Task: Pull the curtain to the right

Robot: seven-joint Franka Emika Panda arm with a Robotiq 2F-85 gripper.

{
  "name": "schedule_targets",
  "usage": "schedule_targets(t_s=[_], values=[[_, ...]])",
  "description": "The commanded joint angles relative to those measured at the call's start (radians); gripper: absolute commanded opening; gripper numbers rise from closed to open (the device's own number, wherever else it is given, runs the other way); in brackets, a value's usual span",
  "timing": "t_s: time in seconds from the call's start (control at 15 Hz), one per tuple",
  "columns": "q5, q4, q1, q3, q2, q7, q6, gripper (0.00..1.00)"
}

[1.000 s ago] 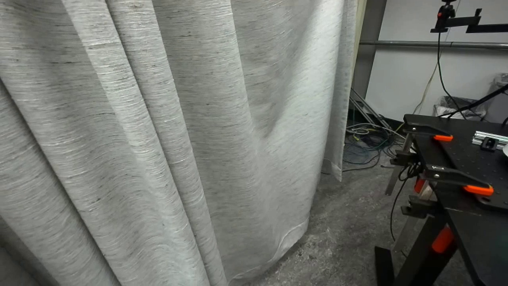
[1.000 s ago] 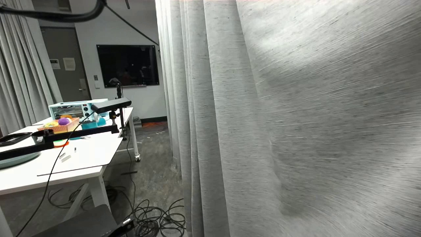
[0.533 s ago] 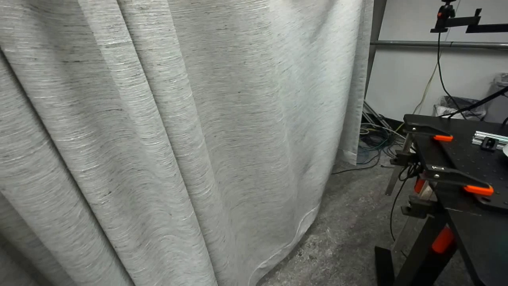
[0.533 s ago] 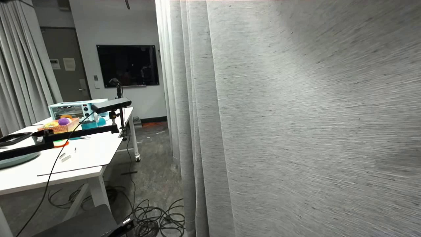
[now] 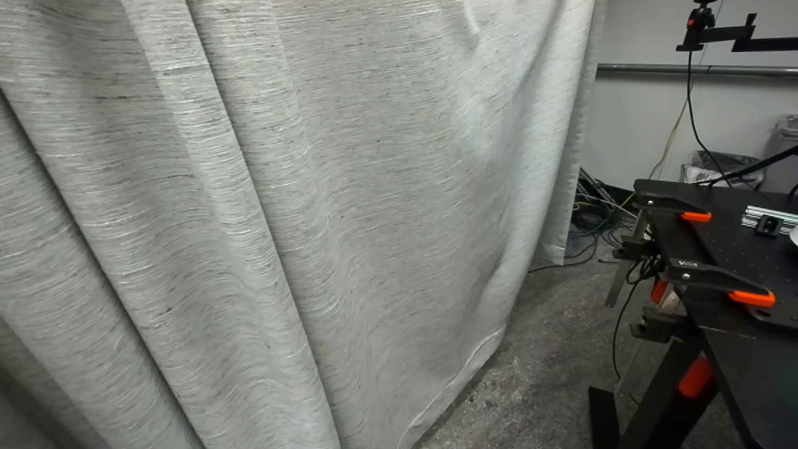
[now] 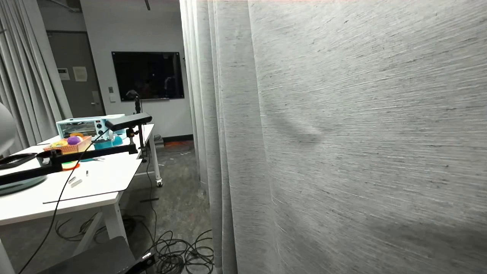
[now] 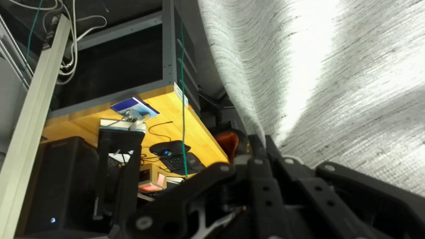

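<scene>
Curtain point(image 5: 386, 206): light grey slub weave, hangs in folds in both exterior views, beside a black table point(image 5: 764, 368) in an exterior view. Gripper point(image 7: 263, 145): fingers drawn together on its edge; exact pinch too dim to tell.

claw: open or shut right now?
Shut, on the curtain. The wrist view shows the claw with its fingers nearly together and the fabric's edge pinched between the tips.
</scene>
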Motion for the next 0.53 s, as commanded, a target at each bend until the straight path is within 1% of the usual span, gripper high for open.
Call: schedule_targets(t_s=[0.0,0.2,0.27,0.47], values=[[0.083,0.194,-0.206,0.084,0.168,0.035,-0.095,0.01],[0.045,0.286,-0.339,0.193,0.222,0.094,-0.126,0.01],[0.068,0.316,-0.400,0.240,0.262,0.087,-0.130,0.01],[0.027,0.387,-0.513,0.366,0.316,0.150,-0.121,0.01]])
